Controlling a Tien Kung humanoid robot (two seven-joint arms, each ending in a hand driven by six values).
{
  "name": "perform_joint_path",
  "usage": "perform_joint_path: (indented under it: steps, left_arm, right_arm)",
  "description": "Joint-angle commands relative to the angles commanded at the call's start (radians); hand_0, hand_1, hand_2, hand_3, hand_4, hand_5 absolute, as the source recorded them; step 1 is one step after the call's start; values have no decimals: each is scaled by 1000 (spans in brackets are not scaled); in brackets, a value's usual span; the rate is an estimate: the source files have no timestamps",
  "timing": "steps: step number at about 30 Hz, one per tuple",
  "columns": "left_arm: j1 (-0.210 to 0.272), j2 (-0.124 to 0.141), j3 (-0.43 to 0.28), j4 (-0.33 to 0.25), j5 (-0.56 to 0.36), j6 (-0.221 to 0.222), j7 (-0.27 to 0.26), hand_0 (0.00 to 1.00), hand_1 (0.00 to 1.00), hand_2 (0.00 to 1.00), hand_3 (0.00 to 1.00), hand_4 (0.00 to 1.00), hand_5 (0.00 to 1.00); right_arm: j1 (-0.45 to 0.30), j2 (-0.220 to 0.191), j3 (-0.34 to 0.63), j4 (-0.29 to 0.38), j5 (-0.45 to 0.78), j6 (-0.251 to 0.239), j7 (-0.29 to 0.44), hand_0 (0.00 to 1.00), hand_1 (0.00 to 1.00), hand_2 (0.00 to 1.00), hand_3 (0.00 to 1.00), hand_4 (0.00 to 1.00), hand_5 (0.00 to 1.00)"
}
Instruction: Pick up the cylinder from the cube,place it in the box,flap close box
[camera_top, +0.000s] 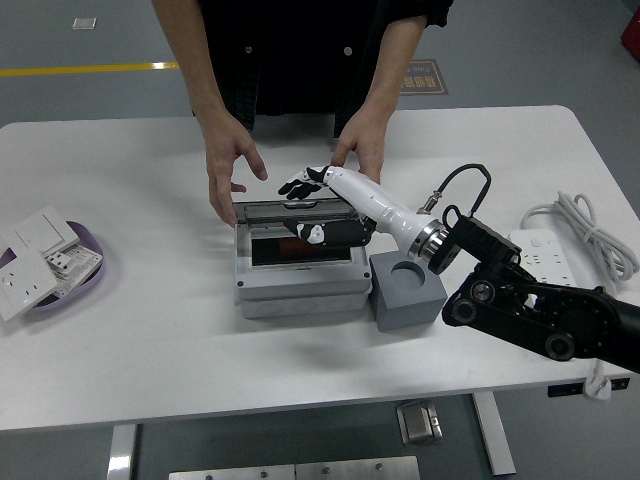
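Note:
The grey box (297, 285) stands mid-table, its transparent flap (300, 212) partly closed but still raised at the back. My right hand (305, 210) lies on the flap with fingers spread and grasps nothing. Something dark reddish (298, 247) shows through the box's window; I cannot make out the cylinder. The grey cube (408, 292) stands against the box's right side, and its round hole (407, 270) is empty. A person stands behind the table. One of their hands (228, 165) hovers at the box's back left corner, and the other (360, 140) is behind its back right.
A purple dish (88, 285) with white switch plates sits at the far left. A white power strip (545, 255) with a coiled cable (590, 225) lies at the right, close to my forearm.

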Motion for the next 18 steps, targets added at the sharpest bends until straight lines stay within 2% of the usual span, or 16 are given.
perform_joint_path:
  steps: [7, 18]
  left_arm:
    - [1, -1, 2, 0, -3, 1, -1, 612, 635, 628, 631, 684, 247]
    - [3, -2, -1, 0, -2, 1, 0, 612, 634, 628, 632, 684, 247]
  right_arm:
    - [-38, -12, -23, 13, 25, 20, -9, 685, 654, 658, 668, 685, 363]
    - [-66, -40, 19, 42, 22, 13, 0, 673, 655, 660, 669, 683, 367]
